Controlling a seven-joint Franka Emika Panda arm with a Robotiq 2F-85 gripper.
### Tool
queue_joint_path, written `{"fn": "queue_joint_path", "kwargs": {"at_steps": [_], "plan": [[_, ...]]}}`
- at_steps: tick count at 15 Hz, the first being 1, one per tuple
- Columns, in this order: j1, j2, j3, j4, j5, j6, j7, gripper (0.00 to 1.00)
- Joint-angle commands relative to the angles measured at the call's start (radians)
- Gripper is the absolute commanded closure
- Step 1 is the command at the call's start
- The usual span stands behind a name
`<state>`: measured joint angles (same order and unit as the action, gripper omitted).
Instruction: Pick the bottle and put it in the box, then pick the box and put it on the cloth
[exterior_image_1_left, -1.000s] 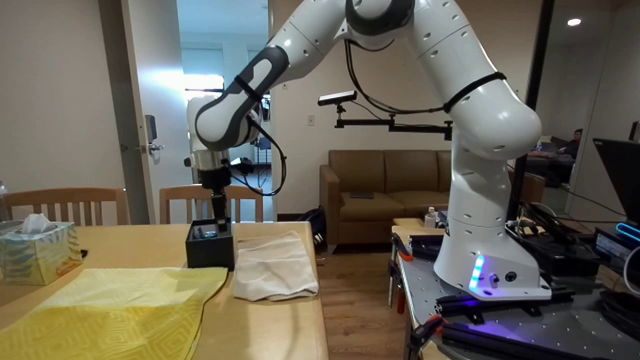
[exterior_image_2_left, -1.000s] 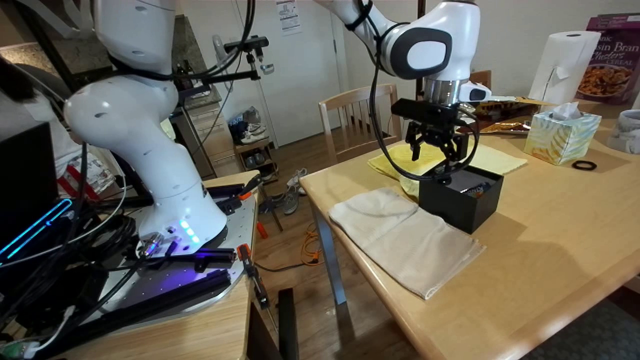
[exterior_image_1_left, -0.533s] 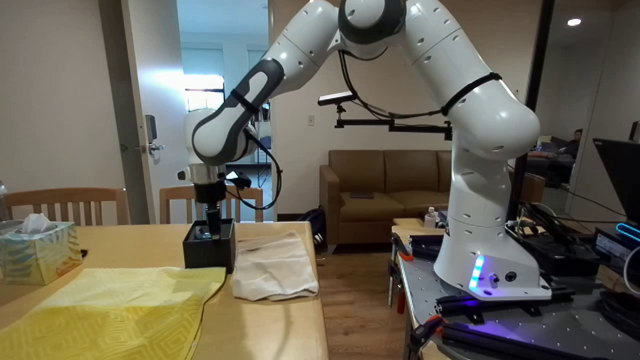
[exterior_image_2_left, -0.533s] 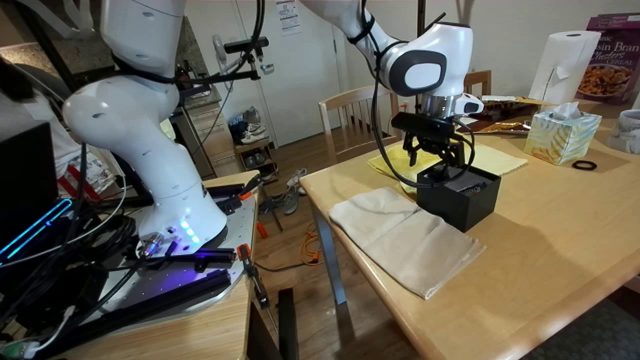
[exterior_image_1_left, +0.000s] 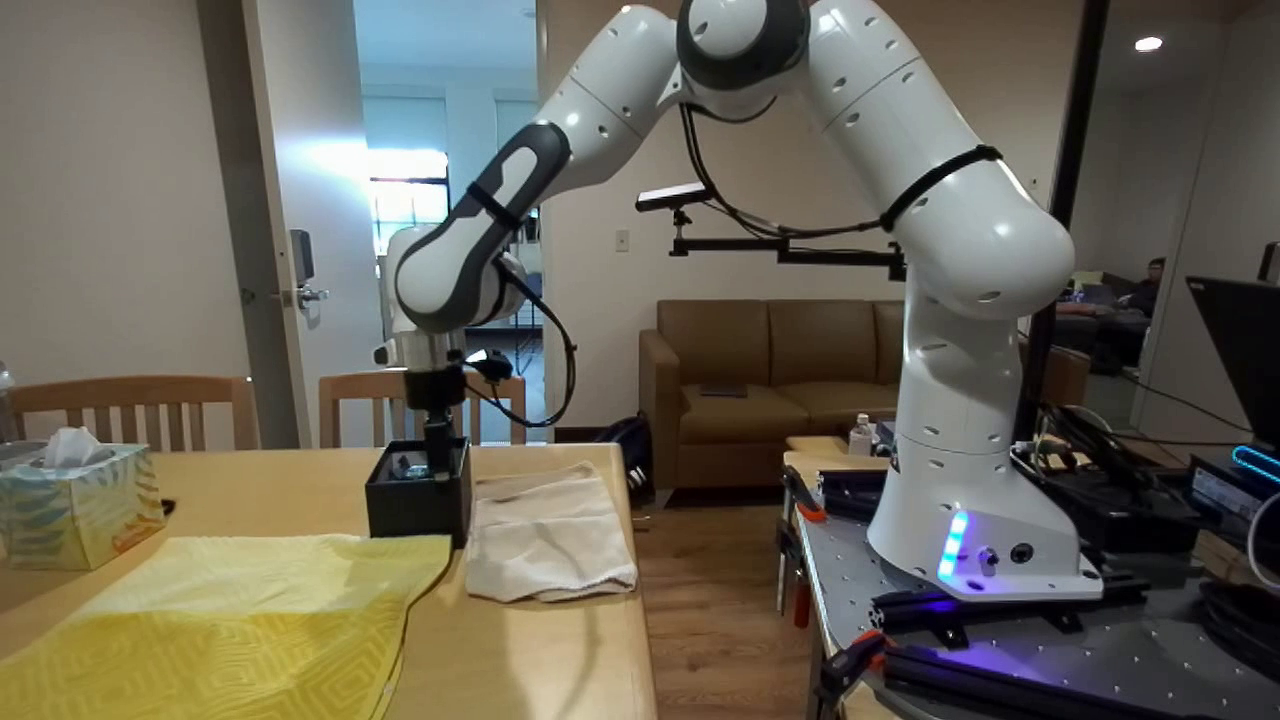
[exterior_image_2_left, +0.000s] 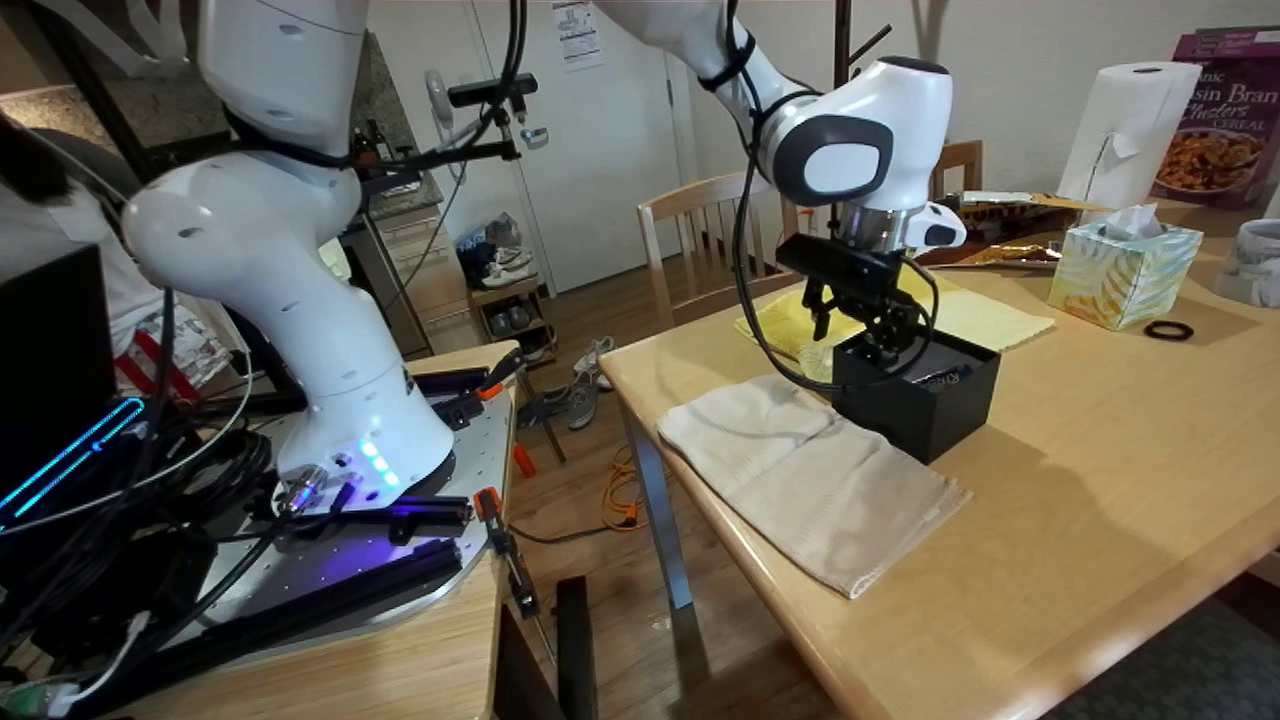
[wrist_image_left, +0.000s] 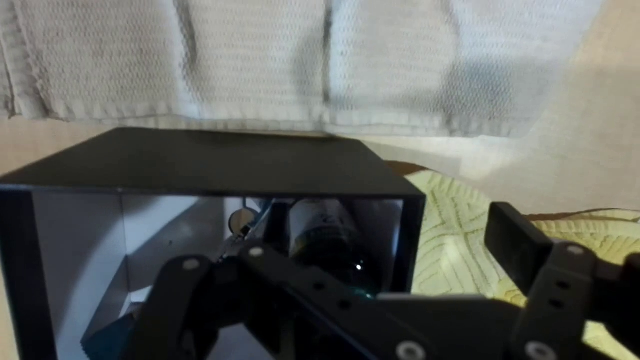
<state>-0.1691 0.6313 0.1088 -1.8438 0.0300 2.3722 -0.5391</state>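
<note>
- Box (exterior_image_2_left: 900, 415) stood upright on the bench (exterior_image_2_left: 1100, 520), just beside the cloth (exterior_image_2_left: 800, 480); in the wrist view slivers of bench showed between the two.
- Inside it, near one wall: the bottle (wrist_image_left: 322, 225), dark at one end. Upright or lying, could not tell. First half of the task looked done.
- Also inside: a dark packet (exterior_image_2_left: 943, 378) with pale lettering.
- Arm reached down; end effector (exterior_image_2_left: 851, 342) open, gripping nothing. Its fingers (wrist_image_left: 517, 245) stood apart astride the wall facing the yellow cloth (exterior_image_1_left: 270, 620), one outside with a plain gap, the other within the box.
- Relation that mattered: that wall ran between the fingers, roughly square to the cloth's near edge, so closing should take it face-on. The rest of the box lay to the inner finger's side, its wall along the cloth meeting the straddled one at a corner.
- Only one arm, so no question of the nearer hand.
- Next, by my reading: clamp the wall, lift, shift toward the robot's base (exterior_image_1_left: 980, 520), the side where the cloth lay.
- Risks, judged: bottle seemed close to the inner finger and might get pinched against the wall; held by one wall, the loaded box could sag or swing.
</note>
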Motion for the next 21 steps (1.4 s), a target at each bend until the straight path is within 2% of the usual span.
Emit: {"fn": "queue_joint_path", "kwargs": {"at_steps": [1, 2, 3, 15, 21], "plan": [[-0.002, -0.061, -0.006, -0.061, 0.008, -0.026, 0.035, 0.00], [-0.001, -0.062, -0.006, -0.058, 0.007, -0.038, 0.033, 0.00], [-0.001, -0.058, -0.002, -0.049, 0.004, -0.050, 0.019, 0.20], [-0.008, -0.028, 0.018, 0.009, 0.005, -0.099, -0.081, 0.98], [-0.005, -0.021, 0.007, 0.055, -0.007, -0.122, -0.124, 0.99]]}}
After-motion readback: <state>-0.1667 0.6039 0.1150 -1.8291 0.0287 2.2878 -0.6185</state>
